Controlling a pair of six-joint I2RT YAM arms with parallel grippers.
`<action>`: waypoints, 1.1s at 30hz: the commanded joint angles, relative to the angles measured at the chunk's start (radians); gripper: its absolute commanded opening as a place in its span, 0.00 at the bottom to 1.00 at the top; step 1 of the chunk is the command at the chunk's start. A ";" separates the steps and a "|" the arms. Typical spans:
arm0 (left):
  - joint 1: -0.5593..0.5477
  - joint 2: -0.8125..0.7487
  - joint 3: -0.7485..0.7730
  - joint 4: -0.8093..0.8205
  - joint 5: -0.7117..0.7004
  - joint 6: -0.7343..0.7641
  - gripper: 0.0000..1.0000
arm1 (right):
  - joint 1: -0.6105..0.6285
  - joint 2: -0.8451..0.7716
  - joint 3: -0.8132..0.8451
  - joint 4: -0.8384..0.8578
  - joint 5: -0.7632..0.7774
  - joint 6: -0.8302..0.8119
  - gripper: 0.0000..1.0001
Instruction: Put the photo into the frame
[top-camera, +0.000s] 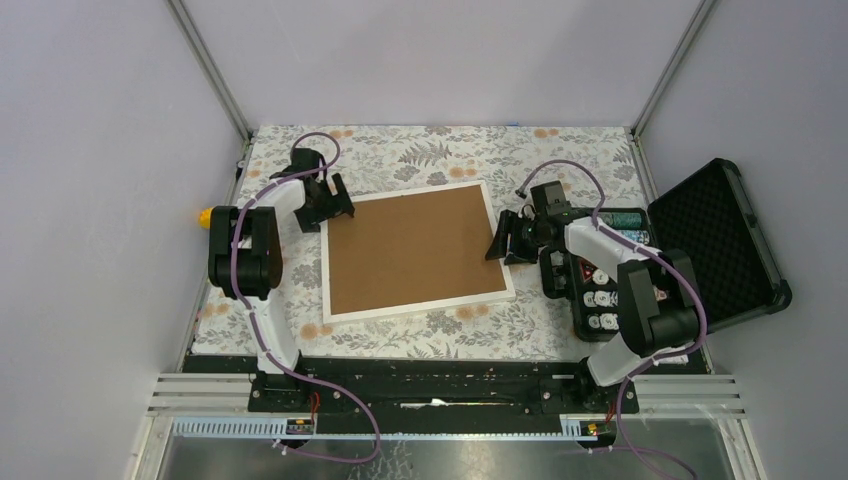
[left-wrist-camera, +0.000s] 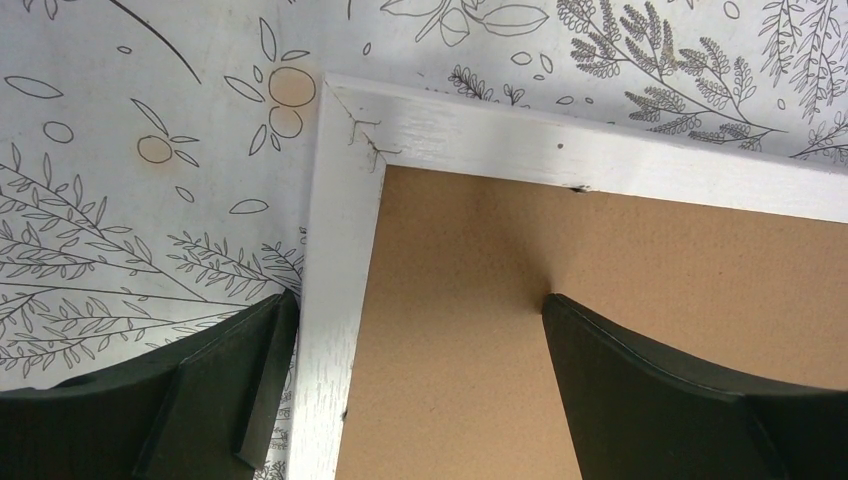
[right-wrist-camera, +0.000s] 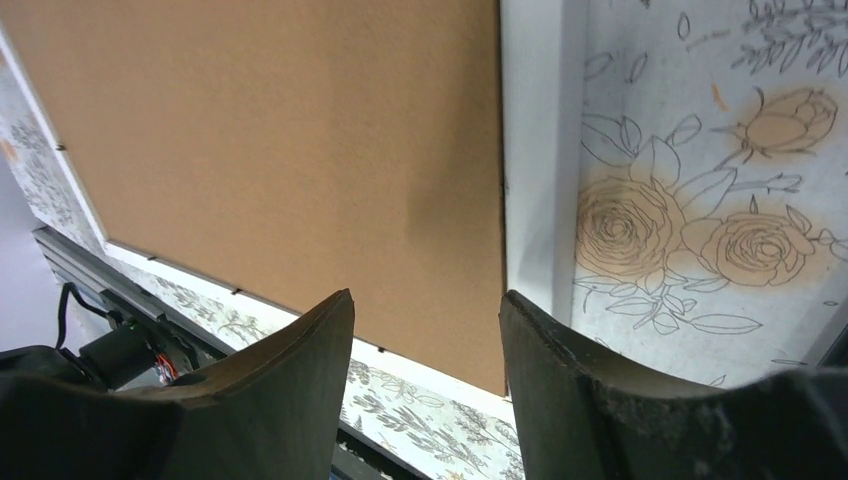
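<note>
Looking from the top camera, the frame (top-camera: 420, 308) lies flat in the middle of the floral tablecloth (top-camera: 430, 155), filled by a brown backing board (top-camera: 412, 250); only this view shows the open black case (top-camera: 720, 240) to the right and a small yellow thing (top-camera: 205, 216) at the table's left edge; the left wrist camera alone shows the frame's far left corner joint (left-wrist-camera: 335, 250) up close; the right wrist camera shows the right rail (right-wrist-camera: 535, 150) beside the board (right-wrist-camera: 270, 140); the photo is seen in no view, so where it sits cannot be told; the left arm reaches forward, its left gripper (top-camera: 330, 205) spread wide astride that corner's rail (left-wrist-camera: 418, 300); the right arm bends inward, its right gripper (top-camera: 500, 245) at the frame's right edge, fingers apart with nothing between them (right-wrist-camera: 425, 296).
</note>
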 joint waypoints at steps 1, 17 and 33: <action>0.002 -0.027 -0.027 -0.015 0.055 -0.020 0.99 | 0.003 0.019 -0.027 0.015 0.002 -0.008 0.62; 0.002 0.005 -0.085 0.065 0.241 -0.075 0.99 | 0.078 0.046 -0.078 0.271 -0.319 0.158 0.59; 0.000 -0.012 -0.100 0.088 0.259 -0.078 0.99 | 0.151 -0.025 -0.101 0.347 -0.277 0.197 0.59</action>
